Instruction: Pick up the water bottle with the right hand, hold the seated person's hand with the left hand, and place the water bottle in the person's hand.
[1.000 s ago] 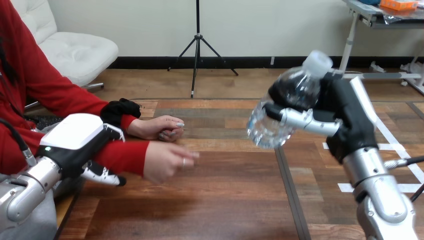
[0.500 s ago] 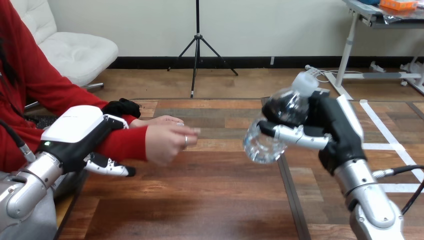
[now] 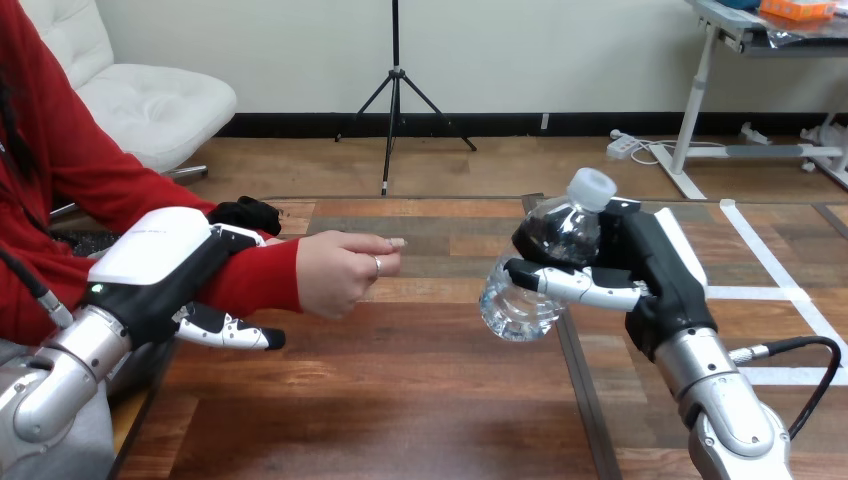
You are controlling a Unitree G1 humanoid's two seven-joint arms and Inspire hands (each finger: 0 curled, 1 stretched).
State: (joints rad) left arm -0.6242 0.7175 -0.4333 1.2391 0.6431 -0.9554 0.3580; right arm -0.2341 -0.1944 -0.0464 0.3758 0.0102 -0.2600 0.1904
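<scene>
Observe the right robot hand (image 3: 640, 270) clenched round the water bottle (image 3: 545, 265), right of the person's hand (image 3: 345, 272); long axis tilted, cap up-right, base toward that hand; left robot hand (image 3: 150, 262) beside its sleeve, grasp indeterminate.

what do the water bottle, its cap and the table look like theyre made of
Water bottle: clear thin plastic, glossy; you can see through it.
Its cap: white, matte, likely plastic.
Table: wood or wood-look planks, brown, with visible grain and a soft sheen; solid or veneer is unclear.
</scene>
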